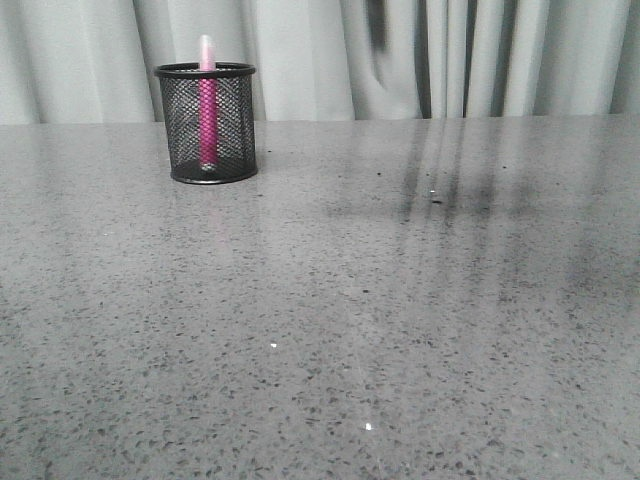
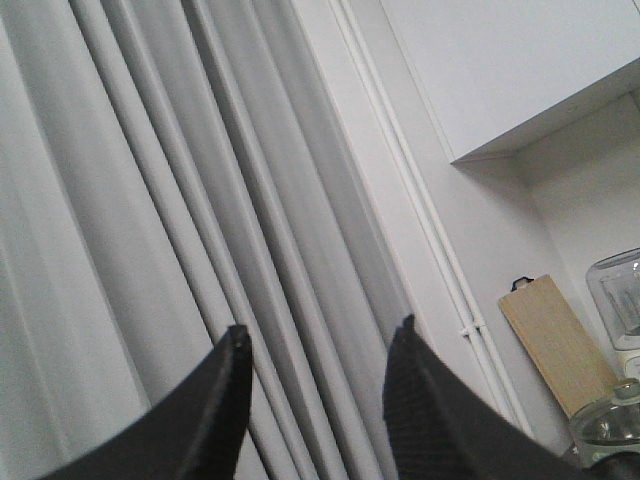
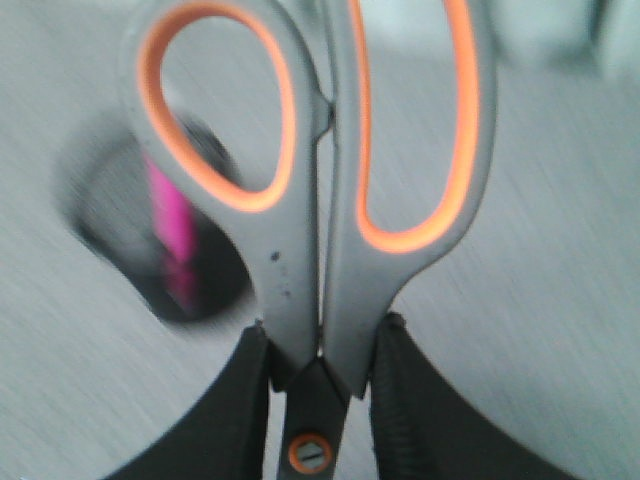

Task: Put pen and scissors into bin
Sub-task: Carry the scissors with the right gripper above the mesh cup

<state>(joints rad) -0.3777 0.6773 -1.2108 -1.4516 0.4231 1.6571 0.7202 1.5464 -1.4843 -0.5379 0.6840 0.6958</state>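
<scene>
The black mesh bin (image 1: 207, 124) stands on the grey table at the far left of the front view, with the magenta pen (image 1: 207, 118) upright inside it, its pale cap above the rim. In the right wrist view my right gripper (image 3: 322, 335) is shut on the scissors (image 3: 300, 190), pinching the grey handles just past the orange pivot; the orange-lined loops point away from me. Beyond them the bin (image 3: 130, 230) and the pen (image 3: 170, 225) show blurred. My left gripper (image 2: 318, 335) is open and empty, pointing at curtains. Neither arm shows in the front view.
Grey speckled table (image 1: 380, 320) runs to pale curtains (image 1: 450, 60) at the back. The left wrist view takes in a white wall, a pipe, a wooden board (image 2: 555, 340) and a glass jar (image 2: 620, 300) off to one side.
</scene>
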